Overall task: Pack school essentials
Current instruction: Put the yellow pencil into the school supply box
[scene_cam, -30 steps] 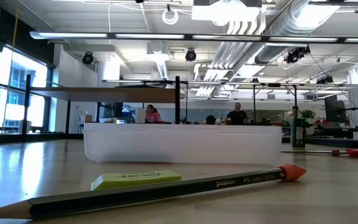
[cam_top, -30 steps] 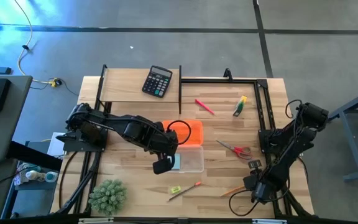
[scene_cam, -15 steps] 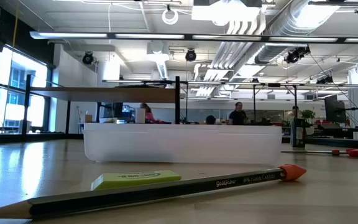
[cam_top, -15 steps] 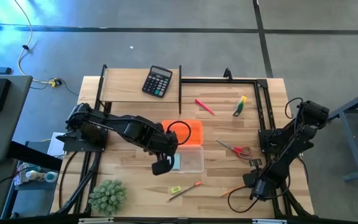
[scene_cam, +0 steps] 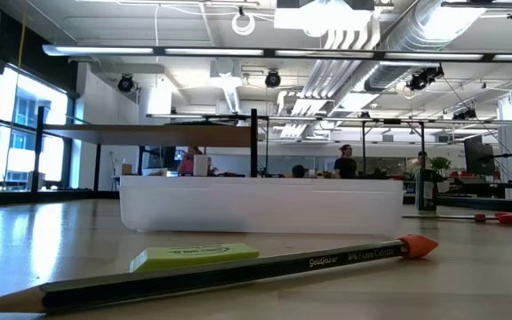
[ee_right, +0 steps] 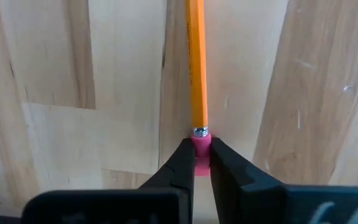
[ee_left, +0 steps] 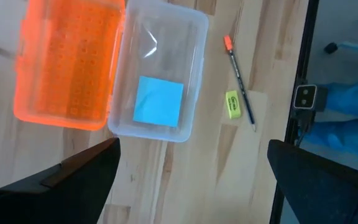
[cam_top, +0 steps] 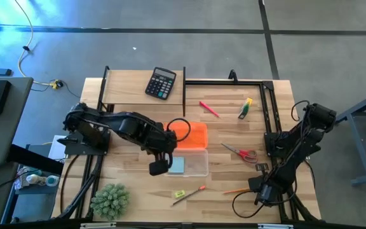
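I see my right gripper (ee_right: 196, 163) pinching the orange pencil (ee_right: 197, 62) by its pink eraser end; the left gripper (cam_top: 158, 166) hangs spread beside the clear box (cam_top: 194, 164).

– Where is the blue note pad (ee_left: 158, 101)?
– Flat inside the clear box (ee_left: 185, 62), whose orange lid (ee_left: 67, 62) lies open beside it.
– And the rest?
– A dark pencil (ee_left: 239, 81) and green eraser (ee_left: 232, 104) near the box; scissors (cam_top: 241, 152), pink pen (cam_top: 209, 109) and crayon box (cam_top: 244, 108) farther off; an orange pencil (ee_right: 197, 62) pinched at its pink end.
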